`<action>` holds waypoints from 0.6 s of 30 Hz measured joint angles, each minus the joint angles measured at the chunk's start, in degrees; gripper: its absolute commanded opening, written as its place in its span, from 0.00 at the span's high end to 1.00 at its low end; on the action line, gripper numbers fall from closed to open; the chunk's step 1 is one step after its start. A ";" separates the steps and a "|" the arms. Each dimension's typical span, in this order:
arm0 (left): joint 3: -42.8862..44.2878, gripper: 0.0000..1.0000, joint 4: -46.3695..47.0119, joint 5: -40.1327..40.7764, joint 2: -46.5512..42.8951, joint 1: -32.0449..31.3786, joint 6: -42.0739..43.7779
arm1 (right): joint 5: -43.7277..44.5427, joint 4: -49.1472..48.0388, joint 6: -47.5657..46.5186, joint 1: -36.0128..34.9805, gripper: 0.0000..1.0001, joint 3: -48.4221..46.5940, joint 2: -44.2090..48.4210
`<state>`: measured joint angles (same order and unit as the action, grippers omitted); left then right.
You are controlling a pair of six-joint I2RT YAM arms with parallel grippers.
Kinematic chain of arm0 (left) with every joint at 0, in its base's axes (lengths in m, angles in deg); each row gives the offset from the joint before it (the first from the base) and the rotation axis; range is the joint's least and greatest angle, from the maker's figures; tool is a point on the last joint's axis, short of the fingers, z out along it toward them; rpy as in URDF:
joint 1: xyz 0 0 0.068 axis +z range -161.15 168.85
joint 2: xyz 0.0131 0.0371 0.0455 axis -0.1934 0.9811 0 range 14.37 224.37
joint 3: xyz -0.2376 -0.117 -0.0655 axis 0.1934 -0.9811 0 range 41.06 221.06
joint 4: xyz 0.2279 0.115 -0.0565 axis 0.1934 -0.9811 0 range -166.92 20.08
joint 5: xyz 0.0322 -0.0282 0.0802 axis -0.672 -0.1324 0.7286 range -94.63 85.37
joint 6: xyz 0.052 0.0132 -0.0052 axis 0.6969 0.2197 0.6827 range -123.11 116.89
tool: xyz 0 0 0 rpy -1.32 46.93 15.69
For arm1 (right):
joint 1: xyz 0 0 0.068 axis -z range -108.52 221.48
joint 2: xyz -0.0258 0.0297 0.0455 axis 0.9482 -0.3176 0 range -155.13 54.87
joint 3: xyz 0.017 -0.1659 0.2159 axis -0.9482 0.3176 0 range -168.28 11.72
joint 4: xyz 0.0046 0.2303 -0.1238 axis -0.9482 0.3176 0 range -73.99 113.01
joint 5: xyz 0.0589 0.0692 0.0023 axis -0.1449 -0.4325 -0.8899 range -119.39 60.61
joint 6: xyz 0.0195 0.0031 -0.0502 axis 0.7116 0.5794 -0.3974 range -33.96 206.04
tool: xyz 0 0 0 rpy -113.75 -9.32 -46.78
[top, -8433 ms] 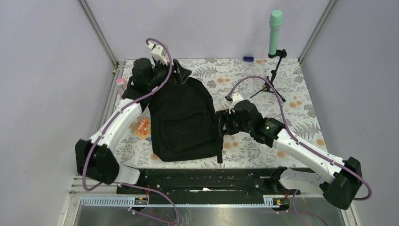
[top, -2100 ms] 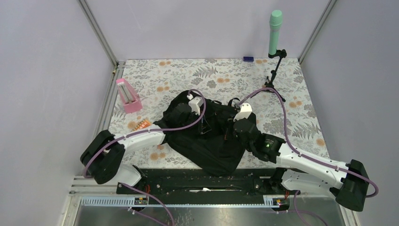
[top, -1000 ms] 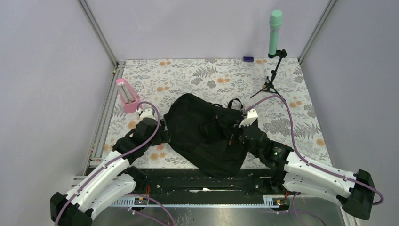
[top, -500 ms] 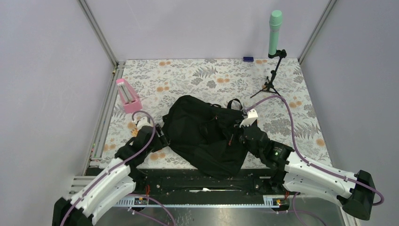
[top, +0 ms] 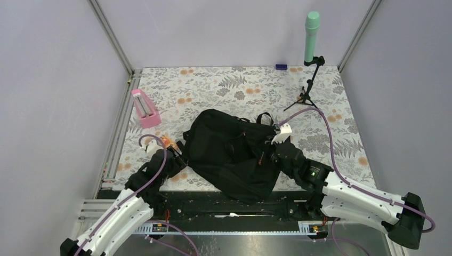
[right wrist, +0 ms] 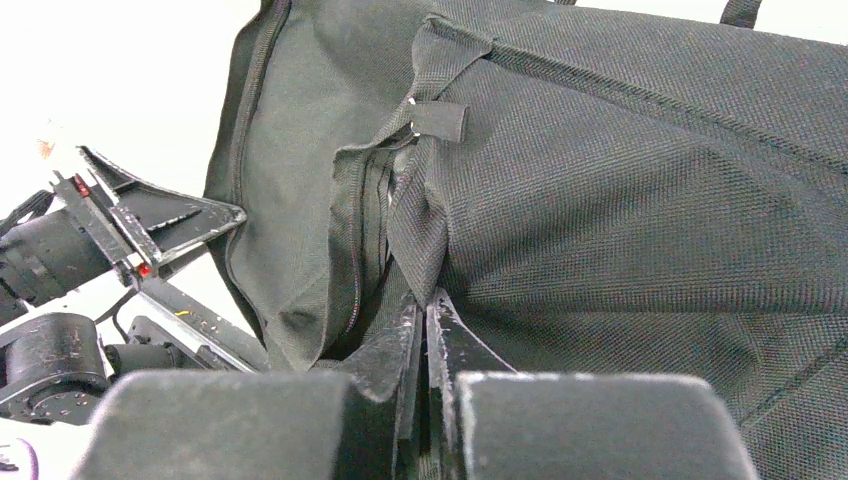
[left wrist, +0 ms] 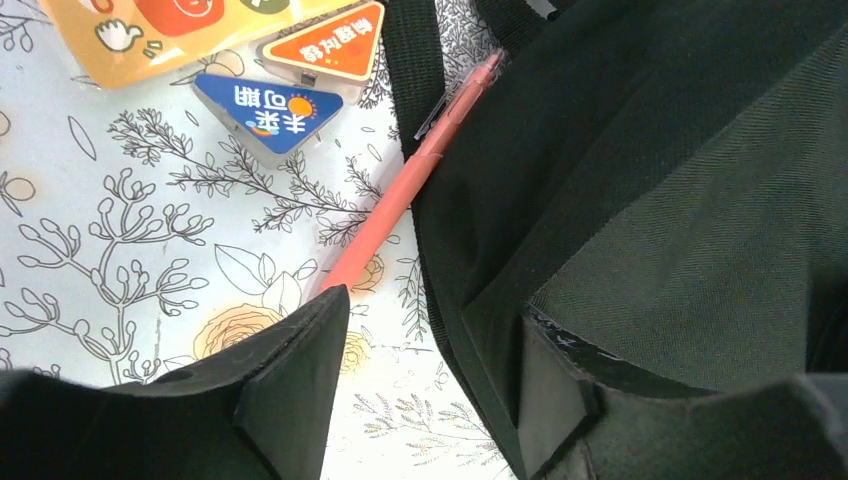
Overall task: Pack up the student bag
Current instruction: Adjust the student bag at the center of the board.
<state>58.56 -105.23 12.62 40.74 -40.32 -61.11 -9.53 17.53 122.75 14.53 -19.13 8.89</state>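
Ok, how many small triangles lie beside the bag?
2: an orange triangle and a blue triangle next to it, both near the pen. The bag may hide others.

- The pen [left wrist: 400,195]: its lower end is hidden behind a finger [left wrist: 290,385] of the left gripper [left wrist: 430,312].
- The orange packet [left wrist: 180,25] is cut off by the top edge.
- The small blue thing [top: 281,67] is too small to identify.
- Whether fabric of the student bag [right wrist: 620,180] sits between the right gripper's [right wrist: 425,320] pressed jaws cannot be told.

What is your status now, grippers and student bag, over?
Left gripper open, above red pen. Right gripper shut on student bag fabric. Bag slumped on table. Black strap touches pen, may snag.
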 measured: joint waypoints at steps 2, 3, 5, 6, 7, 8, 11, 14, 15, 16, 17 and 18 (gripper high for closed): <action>0.26 0.43 0.72 0.02 2.58 -0.02 -0.79 | -0.02 0.17 0.11 -0.04 1.00 0.00 0.13; 0.35 0.39 0.94 0.13 2.49 -0.04 -1.03 | -0.02 0.37 0.17 -0.04 1.00 0.00 0.31; 0.35 0.31 0.68 0.61 0.31 -0.09 -1.01 | 0.13 0.87 0.20 -0.04 1.00 0.00 0.81; 0.33 0.27 0.33 1.18 -2.03 -0.09 -0.63 | 0.52 1.31 0.20 -0.04 1.00 0.00 1.18; 0.24 0.25 0.24 1.73 -4.55 -0.04 0.13 | 0.87 1.75 0.13 -0.04 1.00 0.00 1.55; 0.13 0.24 0.24 2.16 -6.99 0.00 1.20 | 1.42 2.25 0.04 -0.04 1.00 0.00 1.92; 0.31 0.21 0.07 2.86 -12.20 0.22 3.54 | 3.37 3.30 -0.81 -0.04 1.00 -0.07 2.29; 2.51 0.14 -3.13 3.30 -12.22 0.26 4.55 | 4.74 4.48 -2.03 0.57 1.00 -0.94 1.11; 3.41 0.13 -3.76 3.34 -11.32 0.28 4.74 | 4.70 4.98 -2.47 1.36 1.00 -1.64 0.24; 4.55 0.12 -4.44 3.32 -9.84 0.28 4.90 | 4.55 5.55 -2.89 2.58 1.00 -2.40 -0.70; 5.77 0.12 -4.85 3.23 -7.74 0.28 5.11 | 4.42 5.88 -3.32 4.00 1.00 -3.04 -1.46; 6.56 0.12 -5.03 3.19 -6.21 0.33 5.33 | 4.31 6.10 -3.61 5.38 1.00 -3.48 -1.95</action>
<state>65.11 -110.26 15.81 34.53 -39.99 -55.77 -5.23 23.63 119.15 19.91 -22.61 6.95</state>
